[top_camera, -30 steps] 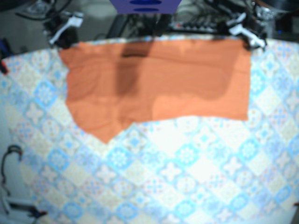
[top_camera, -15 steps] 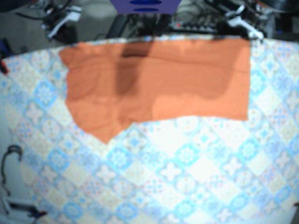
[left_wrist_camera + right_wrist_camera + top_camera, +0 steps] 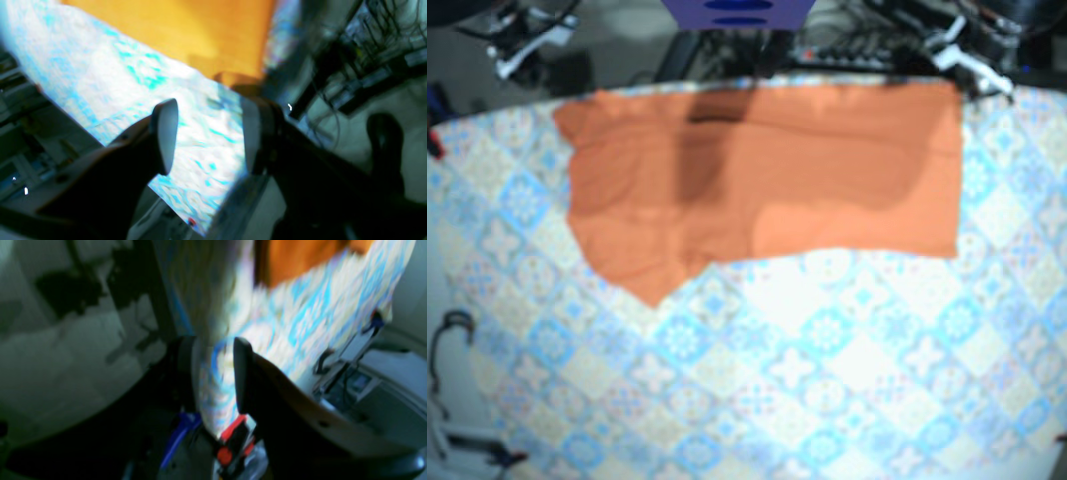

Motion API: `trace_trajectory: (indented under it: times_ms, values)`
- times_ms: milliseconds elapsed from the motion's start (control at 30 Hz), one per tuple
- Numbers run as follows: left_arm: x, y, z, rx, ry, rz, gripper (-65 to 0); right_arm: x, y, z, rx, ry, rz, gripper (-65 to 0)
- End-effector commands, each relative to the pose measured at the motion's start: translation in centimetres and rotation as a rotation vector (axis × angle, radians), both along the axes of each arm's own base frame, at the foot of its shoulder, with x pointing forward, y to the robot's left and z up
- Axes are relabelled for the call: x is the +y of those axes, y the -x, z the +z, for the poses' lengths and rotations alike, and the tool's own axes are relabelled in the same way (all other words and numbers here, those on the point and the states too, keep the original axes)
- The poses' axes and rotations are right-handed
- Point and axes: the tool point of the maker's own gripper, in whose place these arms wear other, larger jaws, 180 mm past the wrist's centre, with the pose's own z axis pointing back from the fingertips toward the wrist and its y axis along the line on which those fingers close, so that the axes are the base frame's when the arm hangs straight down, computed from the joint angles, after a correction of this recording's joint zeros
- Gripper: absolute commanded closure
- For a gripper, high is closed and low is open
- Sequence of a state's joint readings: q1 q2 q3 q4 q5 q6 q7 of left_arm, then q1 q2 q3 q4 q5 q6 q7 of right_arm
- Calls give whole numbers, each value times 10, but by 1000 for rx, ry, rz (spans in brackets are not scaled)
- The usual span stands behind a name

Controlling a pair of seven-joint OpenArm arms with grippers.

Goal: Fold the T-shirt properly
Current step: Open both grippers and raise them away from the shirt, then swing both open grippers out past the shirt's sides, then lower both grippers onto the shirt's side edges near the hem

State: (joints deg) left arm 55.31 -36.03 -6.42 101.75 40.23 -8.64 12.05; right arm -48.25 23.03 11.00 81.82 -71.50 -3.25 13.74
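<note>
Both arms have pulled back off the far edge, the right gripper (image 3: 213, 353) farther than the left gripper (image 3: 208, 120). Only the wrist views show both claws released and empty (blurred). The orange cloth T-shirt (image 3: 757, 180) lies unmoved along the far side of the blue-patterned tile-print tablecloth (image 3: 827, 380).

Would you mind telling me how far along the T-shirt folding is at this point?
Done: the orange T-shirt lies flat on the patterned tablecloth, seemingly folded once into a wide band. In hand: nothing; the left arm and right arm sit off its far corners, jaws open and empty. Left: a pointed flap juts out, and further folds remain.
</note>
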Motion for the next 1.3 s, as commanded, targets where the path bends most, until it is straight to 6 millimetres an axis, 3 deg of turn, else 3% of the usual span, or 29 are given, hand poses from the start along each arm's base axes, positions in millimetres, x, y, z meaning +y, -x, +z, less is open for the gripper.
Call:
trace_trajectory:
  times_ms: [0,100,267,433,667,800,967,1067,1267]
  values:
    - [8,-4,10,-20,-15,1,-307,-9,-9,12,-43,8,-7,-168]
    - [15,-13,23,-54,3,38,-307,-24,-20,34,-112,-14,-55,-168]
    - [18,-28,41,-113,81,121,-306,-58,-51,91,-299,-39,-140,-168]
    - [13,-44,54,-118,234,209,-303,-91,-72,136,-406,-61,-223,-168]
    - [10,-79,86,-169,487,371,-306,-104,-129,177,-516,-305,-458,-168]
    - [19,-105,105,-178,534,473,-306,-102,-168,199,-536,-416,-533,-168]
    - [31,-141,129,-176,595,590,-306,-80,-225,211,-500,-524,-578,-171]
    - [37,-158,140,-158,610,662,-306,-57,-258,215,-472,-597,-564,-172]
    - [59,-181,127,-96,723,852,-306,-23,-307,210,-356,-675,-570,-173]
